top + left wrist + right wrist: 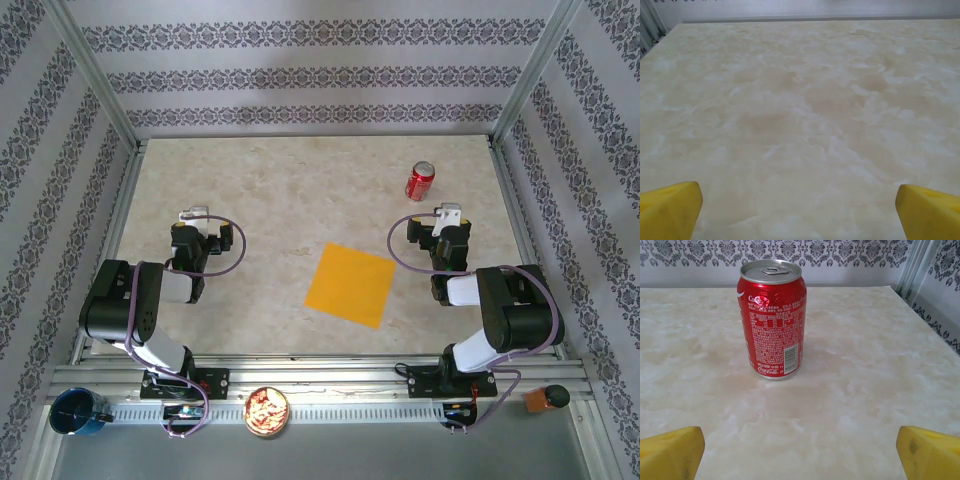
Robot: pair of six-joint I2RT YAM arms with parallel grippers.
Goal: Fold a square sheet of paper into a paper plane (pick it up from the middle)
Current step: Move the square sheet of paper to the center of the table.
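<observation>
Camera above: the square sheet of paper (351,285) lies flat and unfolded on the table (280,190), toward its near edge, between the arms; a red can (421,181) stands toward the far right corner. Left wrist: left gripper (800,212) gapes wide over bare table. Right wrist: right gripper (800,452) likewise spread, red can upright ahead.

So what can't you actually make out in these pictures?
Top view: whether the orange sheet of paper has any creases; too small to tell.
Top view: what lies in the round tin by the near rail; too small.
Right wrist view: the fine print on the red can; too small and blurred.
Wrist views: the left hand and right hand, cut off by the bottom edge beyond their yellow fingertips.
</observation>
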